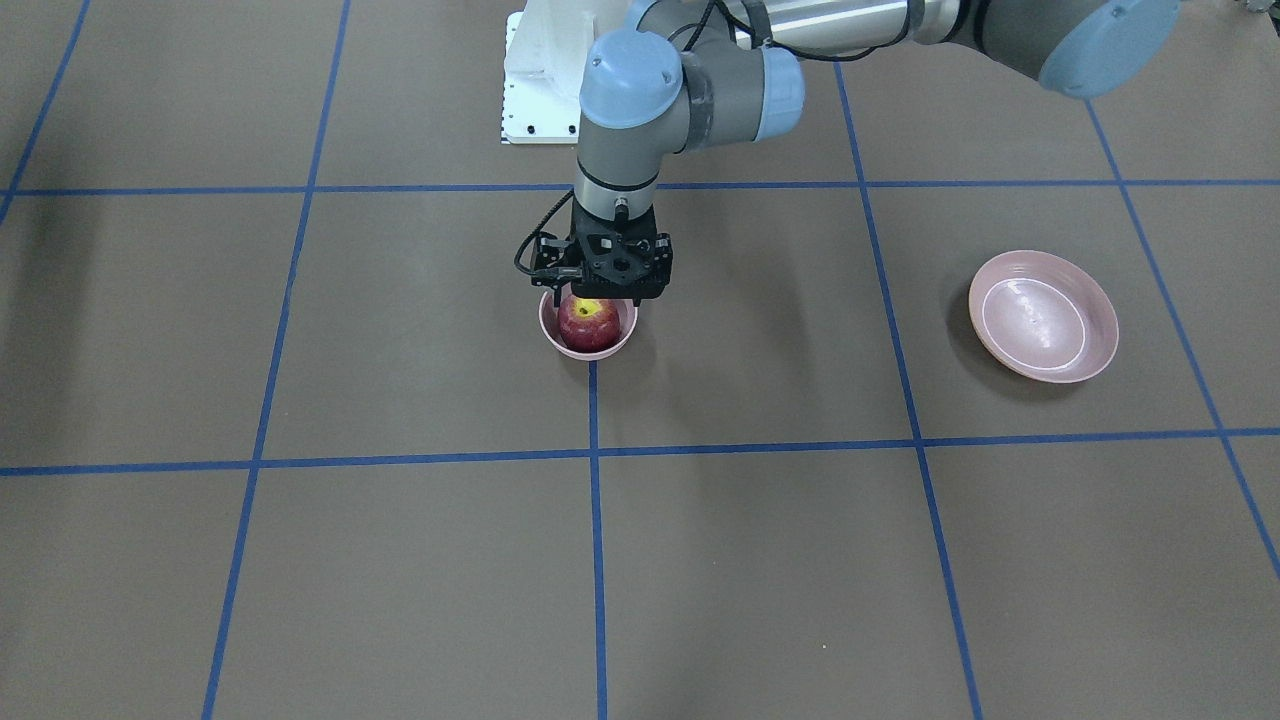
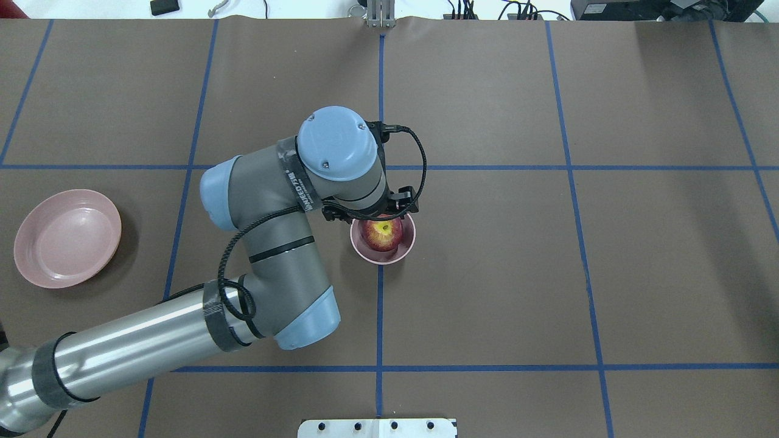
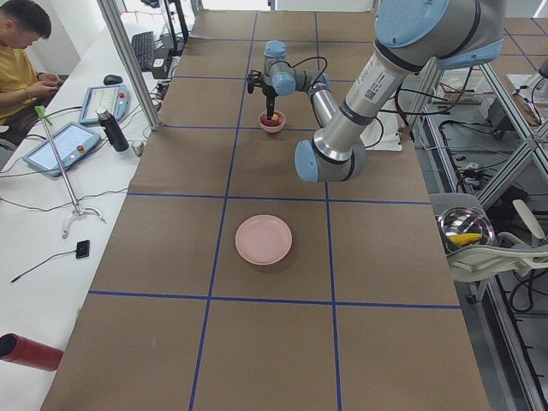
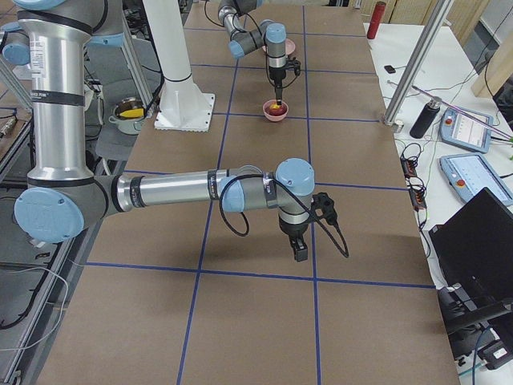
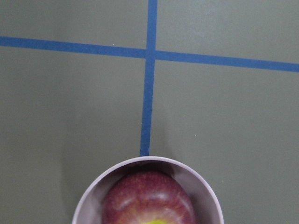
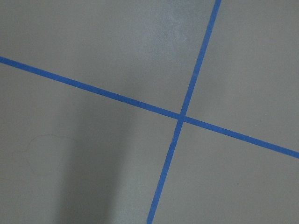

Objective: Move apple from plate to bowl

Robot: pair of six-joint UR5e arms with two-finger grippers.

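At the table's middle, apple sits in bowl; plate lies bare, well apart. Left pincer hangs just over apple, opening not discernible; right pincer over bare table. Apple likely firm, smooth, bruisable: grip across its widest girth.

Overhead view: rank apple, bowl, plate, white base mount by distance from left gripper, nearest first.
1. apple, directly under the left gripper.
2. bowl, around the apple; nearly tied.
3. white base mount, bottom edge.
4. plate, far left.
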